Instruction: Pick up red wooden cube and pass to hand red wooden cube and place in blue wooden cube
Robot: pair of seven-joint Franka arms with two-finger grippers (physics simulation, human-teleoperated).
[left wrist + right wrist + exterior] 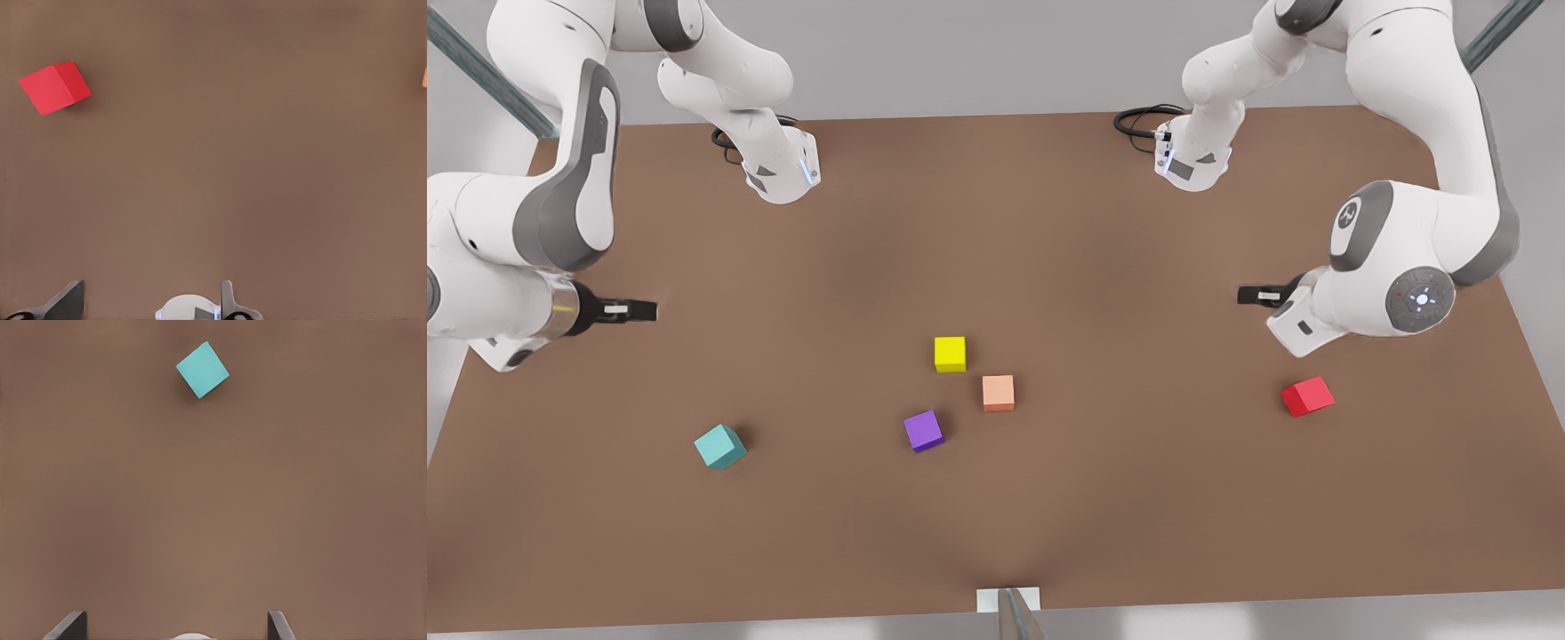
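The red wooden cube (1307, 396) (55, 87) lies on the brown table at the front view's right. My left gripper (1252, 295) (147, 301) hovers above the table behind it, open and empty. The blue wooden cube (719, 446) (202, 369), teal in colour, rests at the front view's left. Behind that cube hangs the hand, my right gripper (640, 310) (175, 624), open with nothing between its fingers. Both grippers stand well apart from the cubes.
A yellow cube (950, 353), a peach-orange cube (998, 392) and a purple cube (923, 430) sit close together mid-table. Both arm bases (783, 173) (1190, 160) stand at the far edge. A small white bracket (1008, 599) sits at the near edge.
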